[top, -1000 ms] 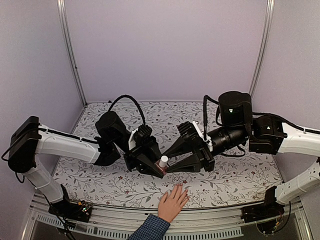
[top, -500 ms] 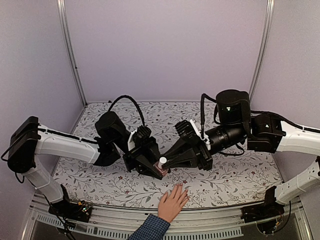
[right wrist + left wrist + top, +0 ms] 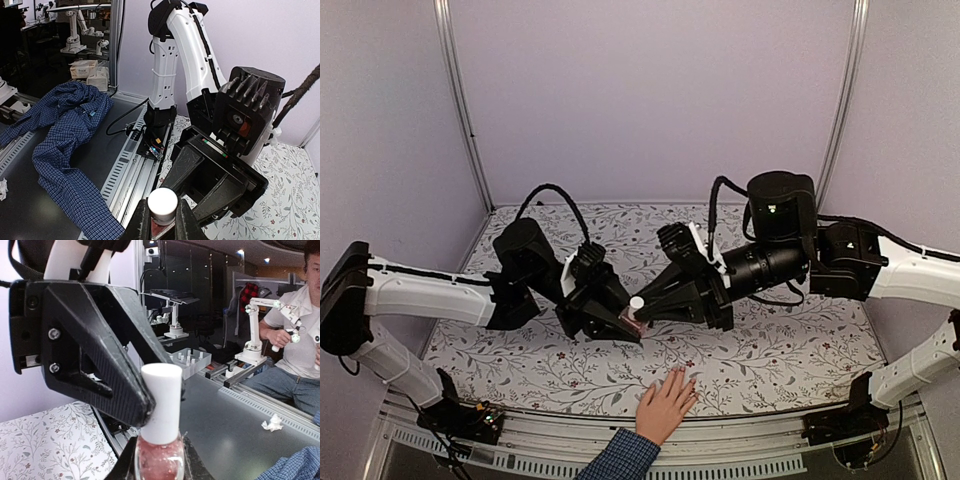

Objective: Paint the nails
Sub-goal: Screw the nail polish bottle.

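Left claw (image 3: 623, 328) grips pink bottle (image 3: 633, 322) mid-frame; right claw (image 3: 645, 310) seemingly pinches white cap (image 3: 636, 302); nails (image 3: 678, 374) below them, near surface (image 3: 800, 350) bottom edge.

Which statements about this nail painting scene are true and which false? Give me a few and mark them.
The left gripper holds the pink bottle. True.
The white cap is off the bottle. False: it sits on the bottle, between the right gripper's fingers.
The hand lies palm down at the table's near edge. True.
The hand touches the bottle. False: it lies apart from it, closer to the table's edge.
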`<state>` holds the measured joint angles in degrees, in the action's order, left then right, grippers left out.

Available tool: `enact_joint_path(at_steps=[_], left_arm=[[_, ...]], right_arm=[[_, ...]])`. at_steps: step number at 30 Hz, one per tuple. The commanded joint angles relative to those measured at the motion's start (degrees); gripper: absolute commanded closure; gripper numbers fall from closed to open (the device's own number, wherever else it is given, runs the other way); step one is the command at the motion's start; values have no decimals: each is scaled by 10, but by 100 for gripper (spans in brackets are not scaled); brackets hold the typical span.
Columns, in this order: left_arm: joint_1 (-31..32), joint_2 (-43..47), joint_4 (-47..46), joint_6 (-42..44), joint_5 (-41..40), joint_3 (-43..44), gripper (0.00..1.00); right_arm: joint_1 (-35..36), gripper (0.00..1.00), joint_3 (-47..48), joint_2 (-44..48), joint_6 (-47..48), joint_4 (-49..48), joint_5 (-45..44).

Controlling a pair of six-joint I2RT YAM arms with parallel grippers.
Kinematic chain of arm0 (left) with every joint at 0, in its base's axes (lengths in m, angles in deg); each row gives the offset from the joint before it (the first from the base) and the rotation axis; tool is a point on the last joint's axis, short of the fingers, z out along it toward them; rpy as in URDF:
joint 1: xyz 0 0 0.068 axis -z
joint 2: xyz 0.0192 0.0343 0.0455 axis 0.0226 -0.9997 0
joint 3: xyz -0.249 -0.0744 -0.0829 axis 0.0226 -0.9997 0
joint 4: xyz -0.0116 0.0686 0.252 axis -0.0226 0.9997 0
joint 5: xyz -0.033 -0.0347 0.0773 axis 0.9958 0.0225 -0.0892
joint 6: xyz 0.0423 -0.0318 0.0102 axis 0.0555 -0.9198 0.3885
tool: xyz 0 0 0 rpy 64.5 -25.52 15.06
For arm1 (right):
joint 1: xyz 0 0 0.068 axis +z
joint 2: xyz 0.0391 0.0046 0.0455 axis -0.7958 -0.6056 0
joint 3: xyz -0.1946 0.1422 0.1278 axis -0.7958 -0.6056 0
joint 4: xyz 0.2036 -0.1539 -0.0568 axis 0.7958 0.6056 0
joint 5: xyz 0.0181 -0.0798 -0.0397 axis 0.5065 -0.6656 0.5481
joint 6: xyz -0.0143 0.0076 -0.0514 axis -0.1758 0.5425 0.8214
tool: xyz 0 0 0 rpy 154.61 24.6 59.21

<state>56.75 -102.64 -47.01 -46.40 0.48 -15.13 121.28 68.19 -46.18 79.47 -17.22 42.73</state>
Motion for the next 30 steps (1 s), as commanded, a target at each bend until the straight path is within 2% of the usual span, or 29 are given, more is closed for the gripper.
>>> enact_joint_path(at_steps=[1,7,14,30], left_arm=[[-10,37,18,35,-143,3,100],[-11,59,19,55,-220,-11,100],[-11,82,13,67,-359,-29,100],[13,47,-49,85,-658,-45,100]], right_arm=[[6,100,-4,-38,-23,53,-51],[4,100,-4,-45,-41,48,-85],[-1,100,-10,-50,-67,28,-134],[-14,100,-11,-82,-167,-23,-293]])
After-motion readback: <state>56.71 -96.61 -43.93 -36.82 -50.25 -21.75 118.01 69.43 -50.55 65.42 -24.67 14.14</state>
